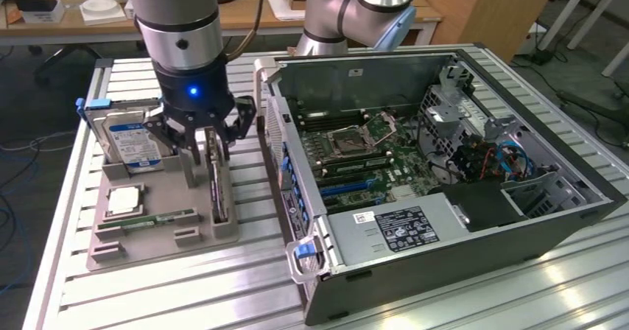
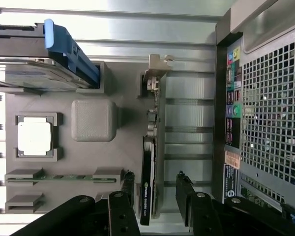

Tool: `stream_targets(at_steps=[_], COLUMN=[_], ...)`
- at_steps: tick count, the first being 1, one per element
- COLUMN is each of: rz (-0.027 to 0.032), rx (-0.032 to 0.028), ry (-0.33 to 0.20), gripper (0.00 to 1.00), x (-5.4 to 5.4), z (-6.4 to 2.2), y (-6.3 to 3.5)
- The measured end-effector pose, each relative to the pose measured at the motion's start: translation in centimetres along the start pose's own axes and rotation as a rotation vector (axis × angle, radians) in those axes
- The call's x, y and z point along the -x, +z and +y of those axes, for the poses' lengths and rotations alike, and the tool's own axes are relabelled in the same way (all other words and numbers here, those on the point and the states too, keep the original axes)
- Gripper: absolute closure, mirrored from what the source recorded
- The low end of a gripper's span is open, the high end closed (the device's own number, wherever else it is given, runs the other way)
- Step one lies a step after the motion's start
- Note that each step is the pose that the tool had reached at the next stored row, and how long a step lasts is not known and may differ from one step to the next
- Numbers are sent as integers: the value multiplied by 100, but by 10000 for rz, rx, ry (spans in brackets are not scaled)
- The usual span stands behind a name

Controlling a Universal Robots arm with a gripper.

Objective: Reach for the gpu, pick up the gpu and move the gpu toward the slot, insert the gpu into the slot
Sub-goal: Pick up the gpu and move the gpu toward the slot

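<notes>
The gpu (image 1: 218,194) stands on edge in the grey holder tray (image 1: 187,190), to the exterior view's left of the open computer case (image 1: 443,219). Edge-on in the wrist view, the gpu (image 2: 148,162) is a thin dark card with its silver end bracket (image 2: 156,69) at the far end. My gripper (image 1: 211,152) hangs right over it, open, with one finger on each side of the card. In the wrist view the gripper (image 2: 155,196) leaves small gaps between its black fingers (image 2: 186,196) and the card. The blue expansion slots (image 1: 344,188) lie on the motherboard inside the case.
The tray also holds a blue-labelled hard drive (image 1: 132,142), a processor chip (image 1: 125,199) and a memory stick (image 1: 147,219). The case's rear panel (image 2: 265,113) stands close beside the card. A second arm's base (image 1: 349,13) rises behind the case.
</notes>
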State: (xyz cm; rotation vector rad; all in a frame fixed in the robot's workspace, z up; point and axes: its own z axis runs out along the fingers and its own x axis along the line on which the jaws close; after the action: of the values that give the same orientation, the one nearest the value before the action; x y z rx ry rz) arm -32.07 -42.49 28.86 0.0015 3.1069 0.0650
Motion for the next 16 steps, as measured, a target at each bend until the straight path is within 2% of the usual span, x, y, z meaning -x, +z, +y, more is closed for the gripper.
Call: stream_targets(at_steps=[16], rz=[-1], rx=[7], ry=[-3], gripper=[53], x=[-12], z=[-39], y=[171])
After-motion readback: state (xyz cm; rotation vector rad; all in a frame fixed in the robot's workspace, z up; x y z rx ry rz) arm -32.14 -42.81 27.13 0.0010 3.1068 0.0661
